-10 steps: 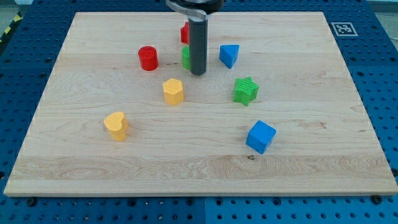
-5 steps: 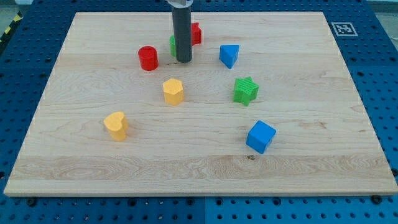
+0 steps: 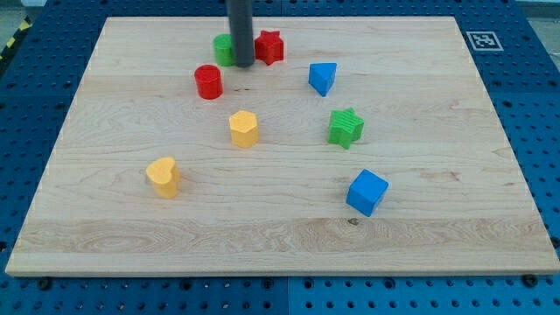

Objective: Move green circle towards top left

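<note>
The green circle (image 3: 223, 49) sits near the view's top, left of centre, partly hidden behind my dark rod. My tip (image 3: 243, 64) rests against the green circle's right side, between it and the red star (image 3: 269, 47). The red circle (image 3: 208, 81) lies just below and left of the green circle.
A blue triangle (image 3: 322, 78) lies right of the red star. A green star (image 3: 346, 127), a yellow hexagon (image 3: 244, 128), a yellow heart (image 3: 164, 176) and a blue cube (image 3: 366, 192) lie lower on the wooden board (image 3: 455, 175).
My tip has moved up and to the left, pushing the green circle up-left with it. The red star now shows fully to the rod's right.
</note>
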{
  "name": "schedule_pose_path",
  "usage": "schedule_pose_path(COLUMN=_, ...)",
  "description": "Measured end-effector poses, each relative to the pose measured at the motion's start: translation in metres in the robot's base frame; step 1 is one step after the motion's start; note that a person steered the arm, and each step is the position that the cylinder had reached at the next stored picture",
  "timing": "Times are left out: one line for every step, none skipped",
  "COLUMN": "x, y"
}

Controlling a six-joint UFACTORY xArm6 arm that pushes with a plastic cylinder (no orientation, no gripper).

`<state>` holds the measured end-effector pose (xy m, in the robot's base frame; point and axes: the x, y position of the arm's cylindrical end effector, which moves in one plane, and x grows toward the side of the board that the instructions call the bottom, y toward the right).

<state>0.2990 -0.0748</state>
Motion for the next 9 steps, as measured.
schedule_pose_path(x=-0.004, y=0.017)
schedule_pose_path(x=-0.012, y=0.015)
schedule_pose_path(x=-0.035, y=-0.011)
schedule_pose_path(x=-0.035, y=-0.016)
schedule_pose_path(x=-0.007, y=-0.016)
schedule_pose_path(x=-0.007, y=-0.043)
schedule_pose_path(x=-0.022, y=-0.052)
schedule_pose_path(x=-0.022, y=-0.016)
schedule_pose_path(x=-0.044, y=-0.027)
